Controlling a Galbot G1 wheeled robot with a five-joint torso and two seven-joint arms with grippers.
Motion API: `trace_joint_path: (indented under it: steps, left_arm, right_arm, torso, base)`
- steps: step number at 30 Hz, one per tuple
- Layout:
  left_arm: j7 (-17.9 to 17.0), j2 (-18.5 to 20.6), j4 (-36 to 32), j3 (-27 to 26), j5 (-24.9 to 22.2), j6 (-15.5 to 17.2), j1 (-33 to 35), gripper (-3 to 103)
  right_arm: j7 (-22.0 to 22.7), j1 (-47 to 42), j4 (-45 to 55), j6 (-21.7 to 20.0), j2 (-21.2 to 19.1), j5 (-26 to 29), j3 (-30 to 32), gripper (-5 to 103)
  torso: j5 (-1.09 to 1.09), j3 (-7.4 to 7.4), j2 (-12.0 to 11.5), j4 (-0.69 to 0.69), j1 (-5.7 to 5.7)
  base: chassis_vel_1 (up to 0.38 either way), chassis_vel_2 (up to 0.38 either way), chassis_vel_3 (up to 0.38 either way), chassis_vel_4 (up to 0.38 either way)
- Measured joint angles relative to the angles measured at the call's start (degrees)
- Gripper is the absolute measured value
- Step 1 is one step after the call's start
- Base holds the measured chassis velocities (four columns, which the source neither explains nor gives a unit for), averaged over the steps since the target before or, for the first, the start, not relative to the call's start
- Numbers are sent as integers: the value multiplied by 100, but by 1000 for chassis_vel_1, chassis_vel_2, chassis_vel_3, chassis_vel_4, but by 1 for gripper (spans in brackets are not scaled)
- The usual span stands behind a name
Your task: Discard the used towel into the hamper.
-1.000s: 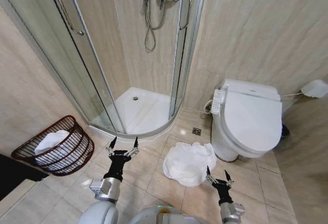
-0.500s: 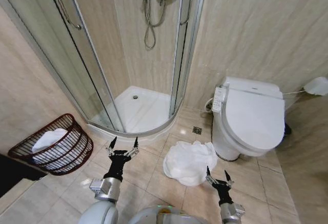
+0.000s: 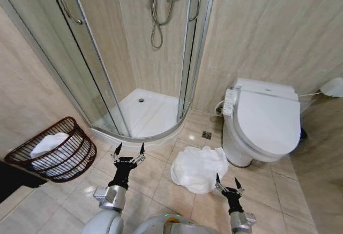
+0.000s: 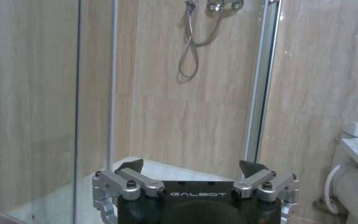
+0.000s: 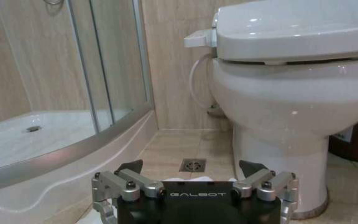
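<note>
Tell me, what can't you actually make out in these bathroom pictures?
- Head view: the hamper has something white inside; its ribs and rim partly hide it, so what it is stays unclear.
- Head view: the underside of the white towel on the floor is hidden by its own folds.
- Right wrist view: the right gripper blocks most of the towel.

A bathroom: glass shower stall (image 3: 142,57), toilet (image 3: 265,124), tiled floor (image 3: 161,188).

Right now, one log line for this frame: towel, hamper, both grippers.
towel: crumpled on floor by toilet | hamper: at left wall, white cloth inside | left gripper: open, empty | right gripper: open, empty, near towel
</note>
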Motion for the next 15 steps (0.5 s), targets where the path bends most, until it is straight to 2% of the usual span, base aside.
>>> trace_joint_path:
  steps: [9, 15]
  left_arm:
    - [0, 0, 0, 0, 0, 0, 0, 100]
    - [0, 0, 0, 0, 0, 0, 0, 100]
  right_arm:
    - [11, 10, -38, 11, 11, 52, -17, 100]
    - [41, 42, -108, 70, -21, 108, -13, 100]
  torso:
    - [0, 5, 10, 0, 2]
    - [0, 21, 32, -1, 13]
  base:
    - [-11, 22, 12, -17]
    - [-117, 103, 97, -92]
